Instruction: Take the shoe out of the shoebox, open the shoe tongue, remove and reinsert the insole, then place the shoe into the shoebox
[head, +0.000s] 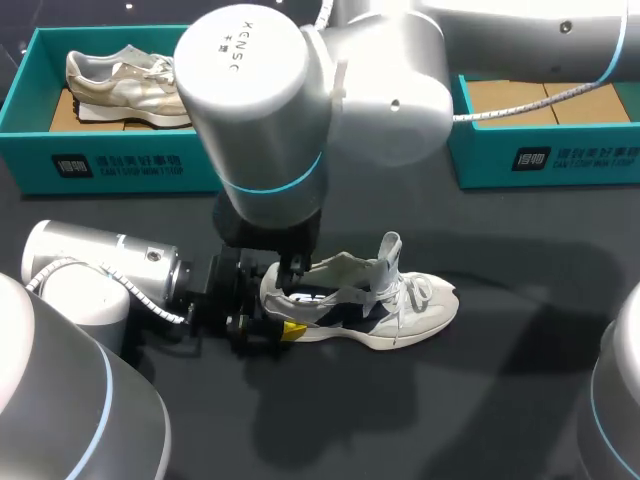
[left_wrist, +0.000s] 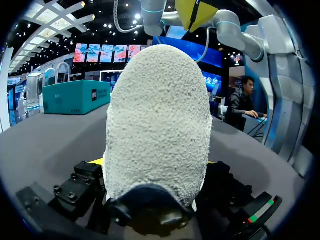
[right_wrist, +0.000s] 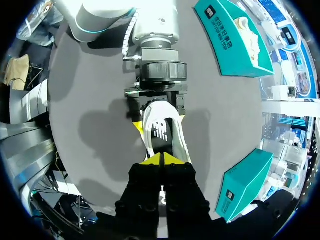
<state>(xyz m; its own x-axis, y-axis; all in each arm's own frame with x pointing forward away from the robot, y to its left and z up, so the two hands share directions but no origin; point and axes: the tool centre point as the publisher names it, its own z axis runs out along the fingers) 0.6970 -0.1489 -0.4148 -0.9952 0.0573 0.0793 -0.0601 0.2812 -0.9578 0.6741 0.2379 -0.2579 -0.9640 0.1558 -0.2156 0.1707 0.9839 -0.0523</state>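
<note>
Head view: left pincer (head: 276, 303) clamps shoe (head: 400, 315) heel.

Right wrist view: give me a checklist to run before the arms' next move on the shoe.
1. Shoe out of shoebox, on table: ok.
2. Left gripper jaws clamp heel from both sides: ok.
3. Tongue raised: ok.
4. Insole lying inside shoe: ok.
5. Right gripper, jaws together over shoe, pinching anything: cannot tell.
</note>
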